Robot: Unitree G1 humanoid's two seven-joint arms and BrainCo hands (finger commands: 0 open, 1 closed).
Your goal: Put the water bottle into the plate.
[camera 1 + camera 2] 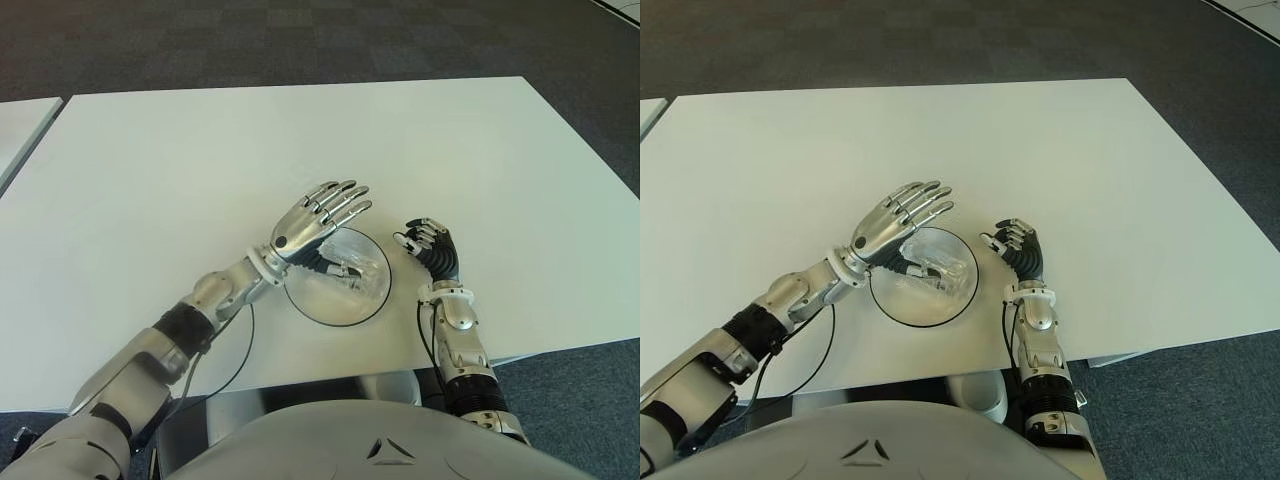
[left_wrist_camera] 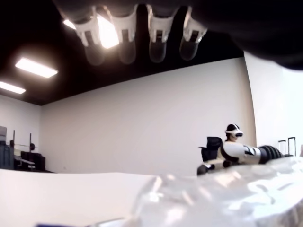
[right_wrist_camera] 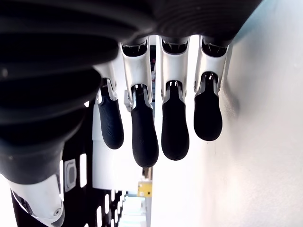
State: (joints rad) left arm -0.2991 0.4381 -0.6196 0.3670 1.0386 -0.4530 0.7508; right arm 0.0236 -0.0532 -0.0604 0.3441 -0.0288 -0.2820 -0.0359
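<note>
Nearest the camera: robot torso, at the near edge of the tabletop. Landmark taken as the plate, round, dark-rimmed, near that edge and roughly central.

Bottle: clear plastic, lying on its side inside the plate, partly hidden under the left hand. Contact between bottle and plate floor not fully visible; bottle within the rim.

Left hand: above the far-left part of the plate, over the bottle. Fingers extended and spread wide, pointing away past the plate; nothing grasped. Left wrist view confirms: four fingertips straight, clear of the bottle, which fills the lower part of that view. Left forearm crossing the tabletop from the near left of the plate.

Right hand: just right of the plate, apart from its rim. Fingers loosely curled, holding nothing, as seen in the right wrist view. Contact with the tabletop cannot be told.

Cable: dark, looping over the tabletop near-left of the plate.

Carpet: dark, beyond the far edge.

Second white surface: far left of the plate.
</note>
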